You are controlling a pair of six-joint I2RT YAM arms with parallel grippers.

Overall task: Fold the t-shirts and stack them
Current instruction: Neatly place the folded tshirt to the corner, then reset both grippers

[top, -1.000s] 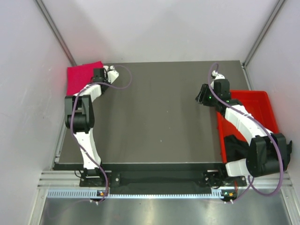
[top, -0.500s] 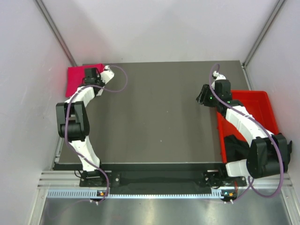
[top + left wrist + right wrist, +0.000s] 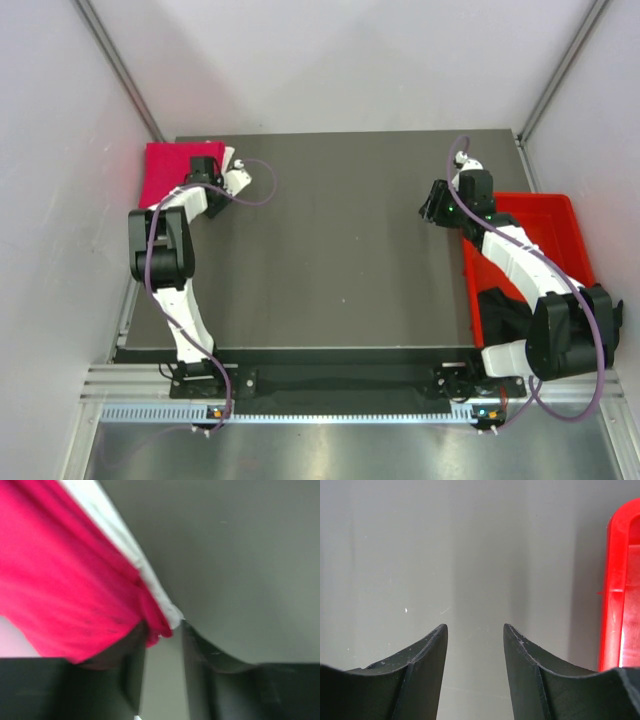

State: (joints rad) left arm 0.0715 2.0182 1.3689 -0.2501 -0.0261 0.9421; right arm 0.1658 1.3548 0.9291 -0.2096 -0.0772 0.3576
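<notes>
Upper left: the left gripper (image 3: 164, 626) is released, jaws parted at the pink shirt's (image 3: 65, 580) corner, which lies on a white shirt (image 3: 125, 535). The right gripper (image 3: 475, 630) is open beside the bin (image 3: 615, 580).

The top view is lit brightly and evenly. The left wrist view is blurred throughout, the pink t-shirt (image 3: 65, 580) included. Soft shadow bands are cast across the table (image 3: 470, 555).

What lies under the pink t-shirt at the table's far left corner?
A white cloth edge peeks out from beneath the pink t-shirt, against the table. How far it extends, and anything else below, is covered.
</notes>
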